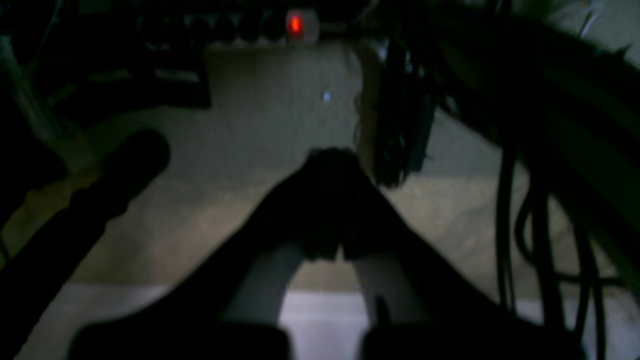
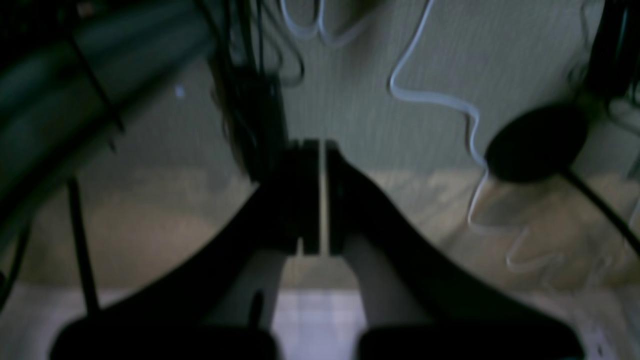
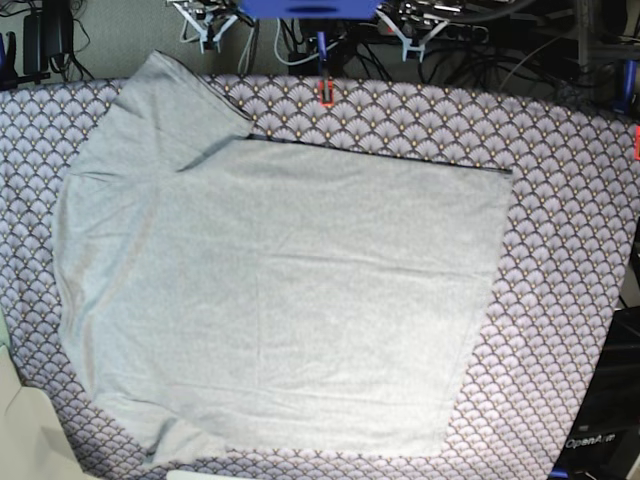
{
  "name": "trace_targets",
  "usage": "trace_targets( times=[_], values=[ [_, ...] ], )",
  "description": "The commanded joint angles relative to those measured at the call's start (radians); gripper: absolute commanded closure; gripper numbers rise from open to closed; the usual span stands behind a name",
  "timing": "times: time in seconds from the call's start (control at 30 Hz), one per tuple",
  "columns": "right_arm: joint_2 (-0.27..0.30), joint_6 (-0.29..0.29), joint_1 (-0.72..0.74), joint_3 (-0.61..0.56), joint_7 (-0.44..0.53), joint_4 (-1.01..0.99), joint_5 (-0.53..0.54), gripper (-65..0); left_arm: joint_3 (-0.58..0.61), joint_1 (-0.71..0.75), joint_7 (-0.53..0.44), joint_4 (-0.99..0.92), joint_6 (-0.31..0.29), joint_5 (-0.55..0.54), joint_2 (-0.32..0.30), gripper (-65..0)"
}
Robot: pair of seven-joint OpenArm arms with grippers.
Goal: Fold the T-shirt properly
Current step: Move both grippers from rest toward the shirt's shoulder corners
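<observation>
So the T-shirt (image 3: 280, 300) fills nearly the whole base view, spread flat and open on the patterned tabletop (image 3: 570, 250), no fold in it yet as far as I can judge. One sleeve pokes toward the far left corner, another shows at the near left edge, and the straight hem runs down the right side. A few soft wrinkles, nothing bad.

Neither arm is over the cloth. Going by the wrist views, both are parked past the tabletop's far edge, cameras looking at cables and floor, so the shirt sits well away from either tool. The left tool (image 1: 327, 165) has its jaws pressed together on nothing. The right tool (image 2: 320, 150) shows only a thin sliver between its jaws, also empty.

My take on the first step: open both tools before coming down, pinch just the top layer at the sleeve side, one at each corner, then carry both across together so the edge stays straight and lands square.
</observation>
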Motion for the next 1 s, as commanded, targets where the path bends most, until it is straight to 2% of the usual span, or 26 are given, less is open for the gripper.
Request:
trace_targets(
  times=[0.0, 0.17, 0.37, 0.4, 0.53, 0.6, 0.8, 0.97],
  values=[
    [-0.001, -0.008, -0.019, 0.001, 0.02, -0.002, 0.004, 0.0, 0.001, 0.001, -0.017, 0.003, -0.003, 0.001, -0.005, 0.0],
    [-0.001, -0.008, -0.054, 0.001, 0.13, -0.002, 0.004, 0.0, 0.001, 0.009, -0.043, 0.003, -0.003, 0.001, -0.016, 0.0],
    [0.004, -0.008, -0.088, 0.0, 0.238, -0.002, 0.004, 0.0, -0.001, 0.017, -0.175, -0.005, -0.006, -0.001, -0.057, 0.0],
    [0.005, -0.008, -0.097, 0.0, 0.256, -0.002, 0.004, 0.0, -0.001, 0.027, -0.19, -0.005, -0.015, -0.001, -0.067, 0.0],
    [0.005, -0.008, -0.134, 0.0, 0.368, -0.002, 0.004, 0.0, -0.004, 0.067, -0.285, -0.004, -0.135, -0.004, -0.079, 0.0],
    [0.005, -0.008, -0.156, -0.005, 0.436, -0.002, 0.004, 0.0, -0.004, 0.084, -0.327, -0.004, -0.172, -0.028, -0.079, 0.0],
    [0.019, -0.01, -0.219, -0.008, 0.643, -0.002, 0.004, 0.0, -0.001, 0.121, -0.428, -0.005, -0.245, -0.088, -0.088, 0.0],
    [0.022, -0.011, -0.251, -0.003, 0.75, -0.002, 0.004, 0.0, -0.001, 0.123, -0.436, -0.005, -0.259, -0.094, -0.103, 0.0]
  ],
)
